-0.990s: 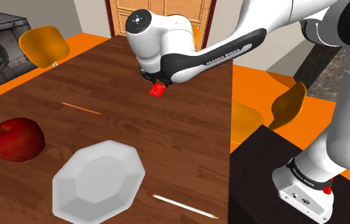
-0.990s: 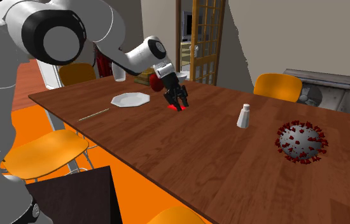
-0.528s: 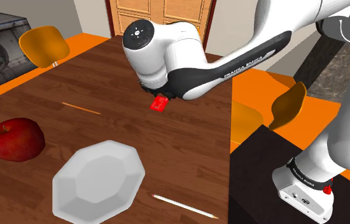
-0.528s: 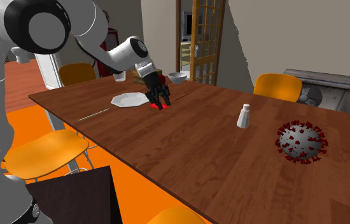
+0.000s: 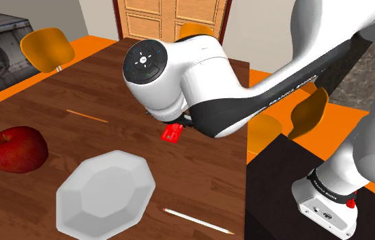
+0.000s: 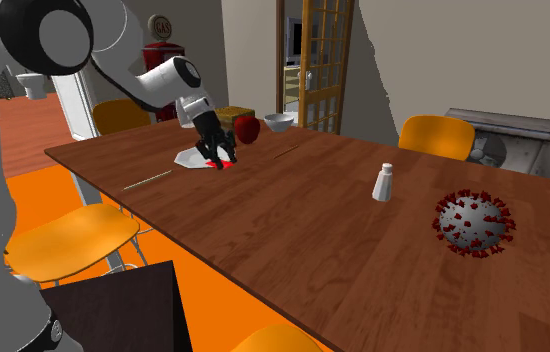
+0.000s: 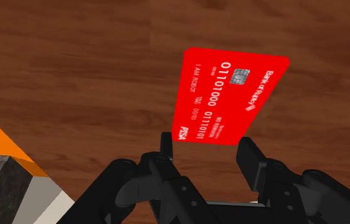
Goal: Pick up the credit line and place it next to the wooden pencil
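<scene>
Clasping red card, end effector hangs over bare table nr plate rim.

The table is dark brown wood with a streaked grain and a dull sheen. The card looks like smooth red plastic, flat in colour, with a small grey metallic chip. The gripper is matt black, the arm smooth glossy white, the plate plain smooth white
</scene>
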Motion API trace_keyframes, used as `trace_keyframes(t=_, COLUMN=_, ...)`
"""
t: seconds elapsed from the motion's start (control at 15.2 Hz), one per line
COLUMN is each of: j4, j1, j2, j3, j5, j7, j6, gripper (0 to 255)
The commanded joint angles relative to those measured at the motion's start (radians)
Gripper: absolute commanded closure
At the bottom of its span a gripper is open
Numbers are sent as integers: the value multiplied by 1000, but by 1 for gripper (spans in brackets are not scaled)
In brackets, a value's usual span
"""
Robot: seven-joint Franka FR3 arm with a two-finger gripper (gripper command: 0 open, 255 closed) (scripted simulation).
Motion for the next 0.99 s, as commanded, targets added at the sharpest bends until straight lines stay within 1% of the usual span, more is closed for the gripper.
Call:
trace_keyframes(t=0.0, j4=-21, j1=22, j2=-20, j3=22, j5=25, j7=35, j6=-16, gripper=255)
trace_keyframes(t=0.33, j4=-17, j1=98, j2=-14, j3=67, j5=58, j7=128, j6=-77, gripper=255)
trace_keyframes(t=0.66, j4=19, j1=191, j2=21, j3=104, j5=79, j7=228, j6=-149, gripper=255)
trace_keyframes(t=0.92, j4=-4, j1=198, j2=50, j3=94, j5=57, j7=257, j6=-118, gripper=255)
